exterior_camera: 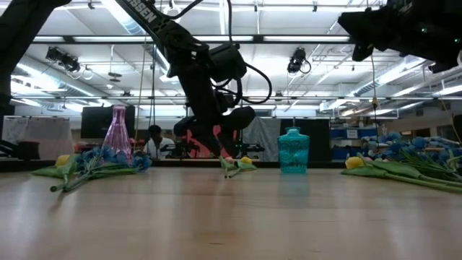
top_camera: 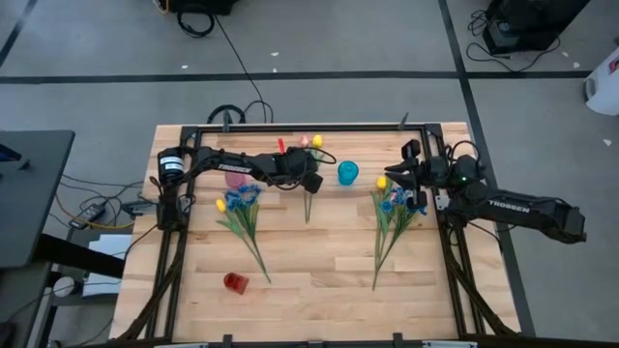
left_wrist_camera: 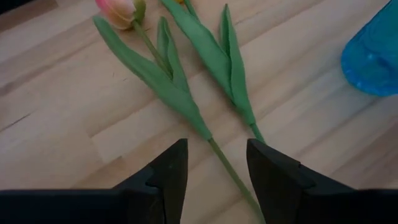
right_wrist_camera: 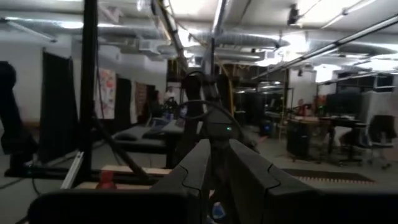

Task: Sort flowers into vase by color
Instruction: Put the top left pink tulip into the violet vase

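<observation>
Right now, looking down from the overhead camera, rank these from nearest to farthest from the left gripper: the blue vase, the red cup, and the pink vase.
Measured from the left gripper, at the table's middle back:
1. Blue vase, just to its right, toward the right arm.
2. Pink vase, to its left, under the left arm.
3. Red cup, lying far off at the front left.

Left end effector (left_wrist_camera: 214, 171): arm extended, wrist pitched down, fingers parted just above the surface. Right end effector (right_wrist_camera: 214, 168): arm raised, wrist level, fingers nearly together, holding nothing.
</observation>
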